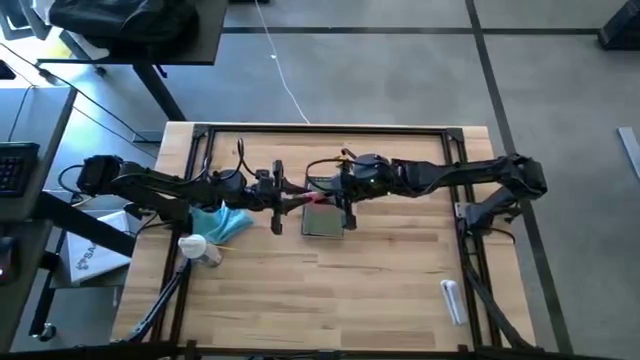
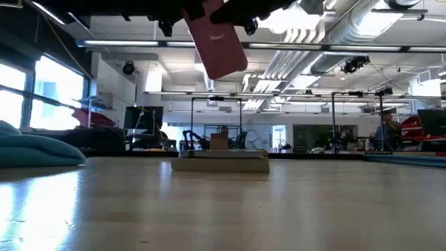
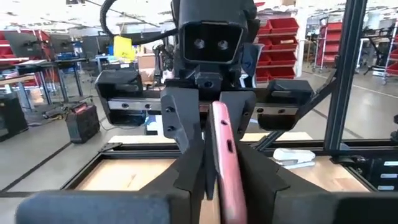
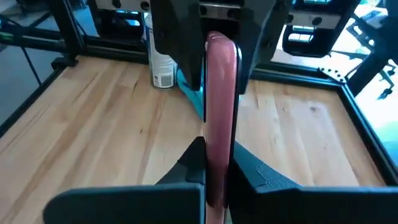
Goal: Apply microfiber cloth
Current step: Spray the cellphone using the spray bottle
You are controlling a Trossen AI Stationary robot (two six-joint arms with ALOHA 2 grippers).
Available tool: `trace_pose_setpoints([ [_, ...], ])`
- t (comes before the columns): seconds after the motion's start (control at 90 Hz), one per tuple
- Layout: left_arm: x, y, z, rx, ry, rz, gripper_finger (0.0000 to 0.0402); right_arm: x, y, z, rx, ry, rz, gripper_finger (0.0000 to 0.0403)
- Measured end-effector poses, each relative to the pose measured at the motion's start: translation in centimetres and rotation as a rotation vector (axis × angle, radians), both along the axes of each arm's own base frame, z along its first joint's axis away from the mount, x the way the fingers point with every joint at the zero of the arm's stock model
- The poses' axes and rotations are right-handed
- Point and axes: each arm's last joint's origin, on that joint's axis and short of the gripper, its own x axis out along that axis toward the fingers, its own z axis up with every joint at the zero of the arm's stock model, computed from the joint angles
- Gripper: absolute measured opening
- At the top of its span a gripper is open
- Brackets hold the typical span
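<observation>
A pink phone point(image 1: 313, 199) hangs in the air over the middle of the table, held between both grippers. My left gripper point(image 1: 280, 200) is shut on it from the left and my right gripper point(image 1: 343, 200) from the right. Just below and nearer lies the grey-green book point(image 1: 322, 221), flat on the wood. The light blue microfiber cloth point(image 1: 222, 222) lies crumpled on the table under the left arm, touched by neither gripper. It also shows at the left of the low view, cloth point(image 2: 35, 150). My left gripper pinches the phone's two broad faces point(image 3: 227, 186) between its two fingers, at the phone's left part. The fingers come level from the table's left. The phone point(image 2: 217, 43) is lifted clear, on edge and tilted, above the book point(image 2: 220, 162). My right gripper pinches the same phone by its broad faces point(image 4: 217, 168), at its right part. Its fingers come level from the table's right, opposite the left gripper's fingers point(image 4: 186, 56). The phone runs edge-on between the two holds.
A small white-capped spray bottle point(image 1: 200, 248) stands near the cloth at the left. A white object point(image 1: 452, 300) lies near the right front corner. A black frame point(image 1: 320, 130) runs round the table's edges. Bare wood lies toward the near edge.
</observation>
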Motion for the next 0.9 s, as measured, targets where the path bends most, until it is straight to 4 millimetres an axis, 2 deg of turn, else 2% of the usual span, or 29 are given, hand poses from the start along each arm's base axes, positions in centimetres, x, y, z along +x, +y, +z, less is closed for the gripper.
trace_pose_setpoints([
  [0.267, 0.0, -0.2, -0.7, 0.007, 0.073, -0.018, 0.0089, 0.0, 0.0, 0.0, 0.000, 0.005, 0.000, 0.0001],
  [0.678, -1.2, -0.7, 0.2, 0.034, 0.091, 0.018, 0.0064, -0.1, 0.0, -0.2, 0.001, 0.021, -0.001, 0.0000],
  [0.9, -1.3, -0.9, -0.1, 0.036, 0.121, 0.018, 0.0051, 0.0, 0.0, 0.0, -0.002, 0.004, 0.001, 0.0000],
])
